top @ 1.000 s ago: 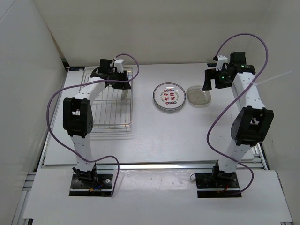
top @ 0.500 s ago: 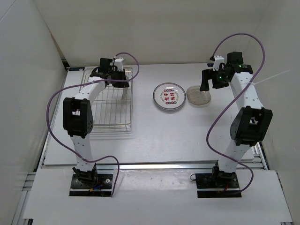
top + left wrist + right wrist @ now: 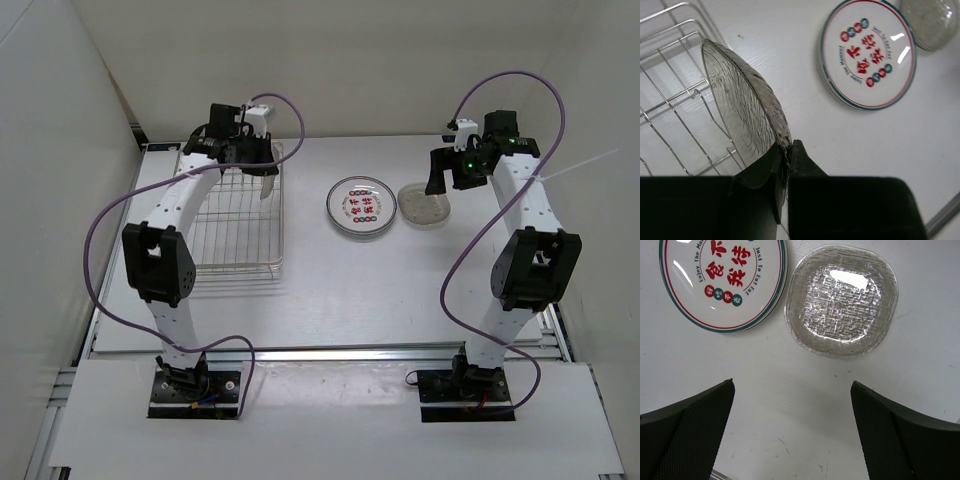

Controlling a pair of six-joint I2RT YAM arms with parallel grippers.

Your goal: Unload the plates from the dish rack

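My left gripper [image 3: 265, 183] is shut on the rim of a clear glass plate [image 3: 745, 107], held on edge above the right side of the wire dish rack [image 3: 235, 215]; its jaws [image 3: 786, 150] pinch the plate's upper rim. A white plate with green rim and red marks [image 3: 360, 207] lies flat on the table, also in the left wrist view [image 3: 868, 52] and the right wrist view [image 3: 722, 280]. A clear textured glass plate [image 3: 424, 205] lies beside it [image 3: 841, 300]. My right gripper [image 3: 438, 180] hangs open and empty above that plate [image 3: 792, 405].
The rack's thin wire dividers [image 3: 675, 120] show below the held plate. White walls close the table at the back and left. A metal rail [image 3: 330, 350] runs along the near edge.
My left gripper has risen and moved back with the glass plate, lifting it above the rack's right side. The right gripper shifted slightly left earlier and is still now.
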